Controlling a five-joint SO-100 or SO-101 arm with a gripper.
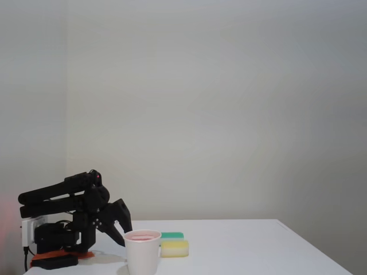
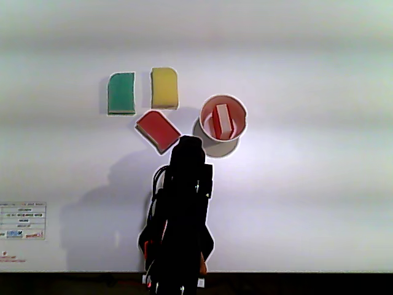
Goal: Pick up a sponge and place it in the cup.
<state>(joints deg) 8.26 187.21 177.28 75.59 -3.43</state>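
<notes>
The sponge (image 2: 222,121), a small red block with white layers, is already sitting inside the cup (image 2: 241,123), standing on end and leaning against the wall, so the placing looks done. In the top-down other view the cup is lying just ahead of the gripper (image 2: 187,144) and to its right, apart from it; in the fixed view the cup (image 1: 142,255) is standing in front of the gripper (image 1: 121,235), with a pink glow showing through its rim. The arm is folding low over its base, and the fingers are hanging down empty; how far they are spread I cannot tell, since the dark parts are merging in both views. A red sponge (image 2: 158,129) is lying flat just ahead of the gripper and to its left, nearly under the tip; a yellow sponge (image 2: 164,88) and a green sponge (image 2: 121,93) are lying farther ahead, on the left. By my judgement the striped block is handling as something very light, soft and springy, not fragile, with a grippy open surface; pinching it across its narrow faces near the middle is suiting it best, gently enough to avoid squashing. The paper cup is looking light and easy to tip if nudged.
</notes>
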